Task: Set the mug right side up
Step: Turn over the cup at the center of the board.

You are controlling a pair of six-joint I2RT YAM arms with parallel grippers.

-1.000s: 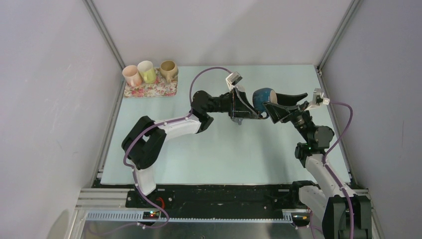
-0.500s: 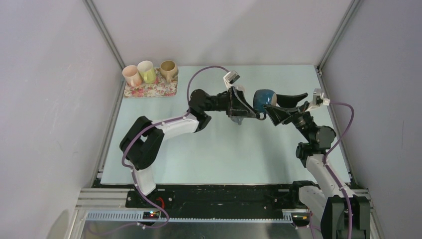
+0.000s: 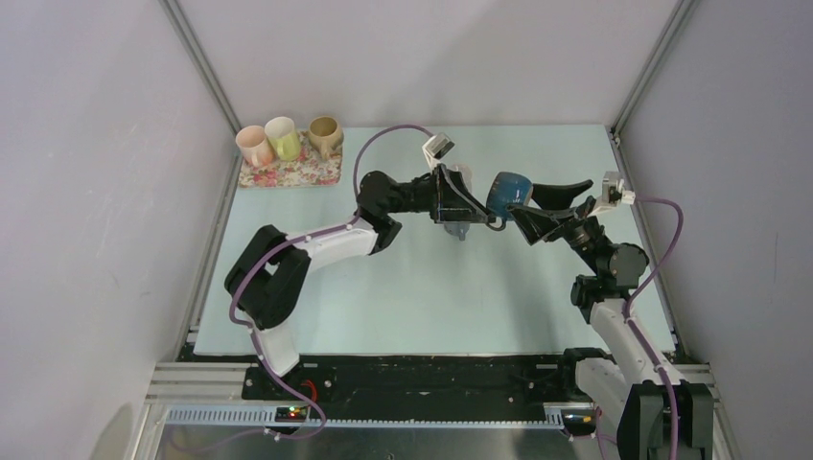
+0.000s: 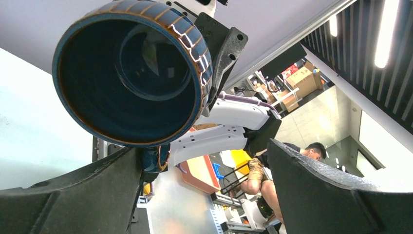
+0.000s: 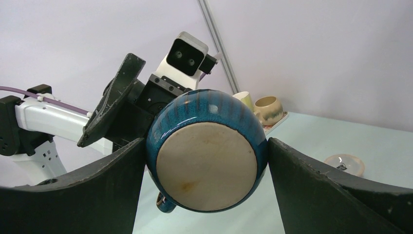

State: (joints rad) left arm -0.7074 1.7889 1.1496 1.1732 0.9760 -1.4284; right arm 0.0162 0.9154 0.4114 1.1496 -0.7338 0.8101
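mug point(image 3: 508, 189) aloft, sideways | right gripper point(image 5: 205, 146) clamps its body (base toward camera) | left gripper point(image 4: 203, 148) wide, facing its mouth

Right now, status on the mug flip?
Right gripper shut on mug. Left gripper open, close at its mouth. Mug on its side, not yet upright. Cups on tray at far corner, nothing in the way.

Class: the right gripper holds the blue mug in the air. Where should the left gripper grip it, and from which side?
Probably the wall at the rim, from the mouth side: the blue mug lies sideways, mouth towards the open left gripper, while the right gripper clamps the body near the base. Keep clear of the handle.
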